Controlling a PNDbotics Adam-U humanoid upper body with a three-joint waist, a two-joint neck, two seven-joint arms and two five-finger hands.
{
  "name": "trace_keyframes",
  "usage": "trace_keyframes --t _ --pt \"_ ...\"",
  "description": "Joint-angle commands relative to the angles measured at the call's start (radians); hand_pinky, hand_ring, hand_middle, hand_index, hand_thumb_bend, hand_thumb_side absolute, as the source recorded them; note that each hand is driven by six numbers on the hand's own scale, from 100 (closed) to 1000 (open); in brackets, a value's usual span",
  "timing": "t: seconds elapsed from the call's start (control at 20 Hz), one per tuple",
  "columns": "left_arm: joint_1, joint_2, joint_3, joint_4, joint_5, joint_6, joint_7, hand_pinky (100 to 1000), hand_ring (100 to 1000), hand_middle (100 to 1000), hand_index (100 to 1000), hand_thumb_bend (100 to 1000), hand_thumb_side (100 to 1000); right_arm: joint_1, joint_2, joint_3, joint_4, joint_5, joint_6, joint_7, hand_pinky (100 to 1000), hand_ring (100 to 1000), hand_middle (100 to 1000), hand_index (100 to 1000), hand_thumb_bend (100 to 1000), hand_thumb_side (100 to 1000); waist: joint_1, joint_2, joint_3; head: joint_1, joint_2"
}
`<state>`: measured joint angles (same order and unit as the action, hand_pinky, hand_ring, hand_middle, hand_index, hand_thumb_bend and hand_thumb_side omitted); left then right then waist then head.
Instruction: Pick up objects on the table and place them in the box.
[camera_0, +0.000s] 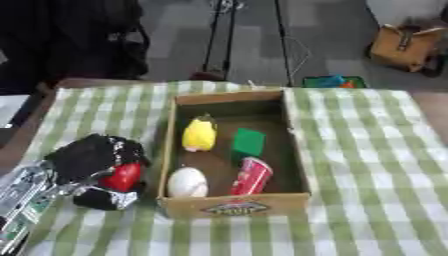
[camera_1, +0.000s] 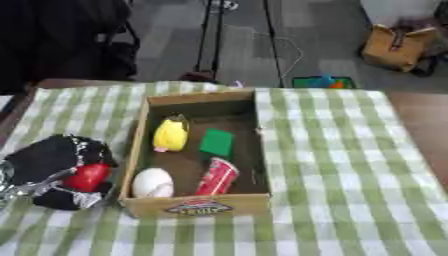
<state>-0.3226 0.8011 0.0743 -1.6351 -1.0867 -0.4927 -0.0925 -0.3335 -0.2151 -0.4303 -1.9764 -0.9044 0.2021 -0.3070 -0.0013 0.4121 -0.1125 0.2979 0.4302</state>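
**Four items boxed, one red object in hand**

Cardboard box (camera_0: 297, 150), table centre: yellow toy (camera_0: 199, 134) at 11 o'clock, green block (camera_0: 248, 141) at 1, white ball (camera_0: 186, 182) at 7, red cup (camera_0: 252, 176) at 5. Left hand (camera_0: 92, 160), at 9 o'clock beside the box, fingers curled round a red object (camera_0: 123, 176). Green checked cloth (camera_0: 376, 165) beneath.

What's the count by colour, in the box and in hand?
Yellow: 1, yellow object in the box
Green: 1, green block
White: 1, white ball
Red: 2, red cup in box; red object in left hand
Total: 5
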Motion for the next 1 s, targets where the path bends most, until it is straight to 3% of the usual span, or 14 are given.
trace_keyframes --t 0.05,0.5,1.0 --pt "-0.02 0.063 0.023 0.004 -0.032 0.024 0.009 100 140 115 165 249 104 -0.003 -0.027 -0.001 -0.024 0.002 0.003 -0.001 704 674 493 486 100 356 0.003 -0.03 0.0 0.007 0.003" --pt "-0.054 0.128 0.054 0.044 -0.036 0.06 0.05 100 148 119 163 336 100 0.001 -0.032 0.0 -0.024 0.003 0.005 -0.001 704 674 493 486 100 356 0.008 -0.037 0.001 0.036 -0.005" --pt "-0.117 0.162 0.045 -0.037 0.027 0.067 0.036 100 148 119 162 394 100 0.007 -0.035 0.004 -0.024 0.004 0.011 -0.003 703 670 492 485 100 353 0.018 -0.052 0.002 0.031 0.006"
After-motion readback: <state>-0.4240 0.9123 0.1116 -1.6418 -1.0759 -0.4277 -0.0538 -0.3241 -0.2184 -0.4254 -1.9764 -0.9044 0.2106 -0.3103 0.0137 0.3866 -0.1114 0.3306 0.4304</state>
